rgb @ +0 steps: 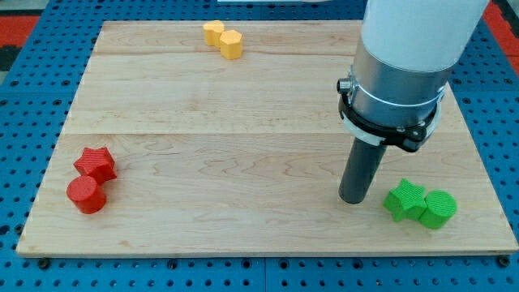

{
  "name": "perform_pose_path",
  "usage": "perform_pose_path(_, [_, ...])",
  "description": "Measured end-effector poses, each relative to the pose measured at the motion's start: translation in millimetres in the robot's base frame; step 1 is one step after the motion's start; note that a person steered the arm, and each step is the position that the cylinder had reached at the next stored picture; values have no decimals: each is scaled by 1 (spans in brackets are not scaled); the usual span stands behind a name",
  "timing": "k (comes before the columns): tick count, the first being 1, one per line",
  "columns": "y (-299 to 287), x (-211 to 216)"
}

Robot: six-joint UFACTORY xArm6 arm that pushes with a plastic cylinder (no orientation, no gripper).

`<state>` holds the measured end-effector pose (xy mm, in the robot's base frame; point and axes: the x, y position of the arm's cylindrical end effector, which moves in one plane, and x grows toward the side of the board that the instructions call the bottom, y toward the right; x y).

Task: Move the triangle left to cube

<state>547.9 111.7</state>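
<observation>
Board (pixel 243 162) of pale wood fills most of the view and lies on a blue pegboard (pixel 32 49) that shows round its edges. Its bottom edge and bottom corners are fully in view.

Next in size is the arm (pixel 405 49), a wide white and grey body coming in from the view's top right. Its upper part is cut off, and it hides the board's far right corner. It ends in a plain dark rod (pixel 361 170) rather than a pincer, so no spread or pinch can be told. My tip (pixel 353 199) rests on the board near the view's lower right, just left of the green blocks and apart from them.

Six small blocks lie in three pairs.
- The green star (pixel 405 199) and green cylinder (pixel 439 209) touch each other, with the star nearer my tip.
- At the view's lower left, well apart from my tip, the red star (pixel 96 163) sits just above the red cylinder (pixel 86 195), and they touch.
- At the view's top, left of centre, two yellow blocks touch. The rear yellow block (pixel 213 33) is too small for its shape to be made out, and the front yellow block (pixel 231 44) looks many-sided.

None of the six reads clearly as a triangle or a cube, so I cannot tell which blocks the task means.
</observation>
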Motion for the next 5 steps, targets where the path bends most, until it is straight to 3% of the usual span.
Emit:
perform_pose_path(3, [0, -3])
perform_pose_path(5, [32, -46])
